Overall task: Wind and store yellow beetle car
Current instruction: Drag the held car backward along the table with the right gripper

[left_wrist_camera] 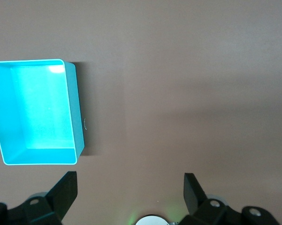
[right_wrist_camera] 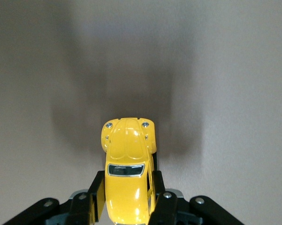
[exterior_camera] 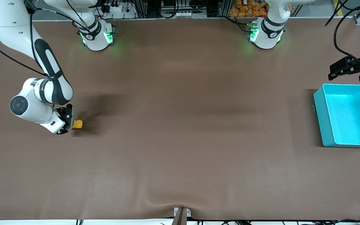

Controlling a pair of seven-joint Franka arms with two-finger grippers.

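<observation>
Right gripper (right_wrist_camera: 126, 206) clenched on yellow beetle car (right_wrist_camera: 127, 173) at the right arm's table end. Left gripper (left_wrist_camera: 130, 187) waited, released, near teal bin (left_wrist_camera: 74, 112).

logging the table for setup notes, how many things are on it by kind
toy cars: 1, the yellow car held in the right gripper
bins: 1, the teal bin, beside the open left gripper
total: 2

White arms, black bands, green-lit bases, black claws
</observation>
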